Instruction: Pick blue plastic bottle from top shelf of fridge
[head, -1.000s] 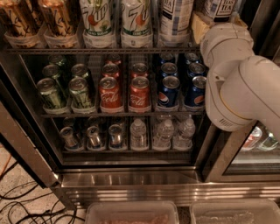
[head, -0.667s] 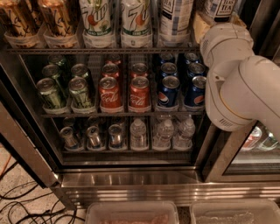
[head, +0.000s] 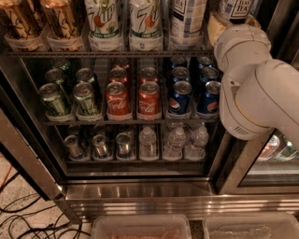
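The blue plastic bottle (head: 188, 23) stands on top shelf (head: 117, 54) of fridge (head: 140, 191), right of 7up bottles (head: 145, 23); only its lower body w/ checked label shows. Prob. full: heavy, smooth, walls give a bit, so grip mid-label. The hand is partly in sight beyond the white arm (head: 252, 88) at right; its fingers are closing around the TEAS TEA bottle.

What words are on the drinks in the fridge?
"7up": white-and-green plastic bottles.
"Coca-Cola": red metal cans.
"pepsi": blue metal cans.
"TEAS TEA": white-labelled bottle, top right.
Blue-checked clear plastic bottle: text too blurred.
Gripper: partly in view; white arm at right.
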Controlling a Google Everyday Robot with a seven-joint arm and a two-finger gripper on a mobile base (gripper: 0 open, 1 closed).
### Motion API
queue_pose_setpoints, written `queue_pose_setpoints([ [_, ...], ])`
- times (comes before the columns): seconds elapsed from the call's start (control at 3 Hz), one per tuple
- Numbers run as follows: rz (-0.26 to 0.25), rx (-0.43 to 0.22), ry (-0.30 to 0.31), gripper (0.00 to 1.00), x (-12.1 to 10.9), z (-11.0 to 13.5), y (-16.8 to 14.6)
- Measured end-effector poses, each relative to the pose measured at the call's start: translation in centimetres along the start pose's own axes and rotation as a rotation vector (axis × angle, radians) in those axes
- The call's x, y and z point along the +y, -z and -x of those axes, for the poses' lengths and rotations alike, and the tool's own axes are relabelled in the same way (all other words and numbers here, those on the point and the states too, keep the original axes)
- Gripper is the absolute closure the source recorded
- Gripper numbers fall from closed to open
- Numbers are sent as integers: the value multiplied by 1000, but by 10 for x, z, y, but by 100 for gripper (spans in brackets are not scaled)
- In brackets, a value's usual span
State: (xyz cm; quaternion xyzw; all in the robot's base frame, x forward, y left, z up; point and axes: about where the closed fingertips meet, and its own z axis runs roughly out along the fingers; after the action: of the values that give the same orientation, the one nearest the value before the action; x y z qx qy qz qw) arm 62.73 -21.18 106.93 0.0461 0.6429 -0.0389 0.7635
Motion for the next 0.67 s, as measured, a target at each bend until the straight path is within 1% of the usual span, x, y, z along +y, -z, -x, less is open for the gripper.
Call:
queue_pose_setpoints([
  [0.33,0,0,0,100,0,0,0],
  [0.67,0,0,0,100,0,0,0],
])
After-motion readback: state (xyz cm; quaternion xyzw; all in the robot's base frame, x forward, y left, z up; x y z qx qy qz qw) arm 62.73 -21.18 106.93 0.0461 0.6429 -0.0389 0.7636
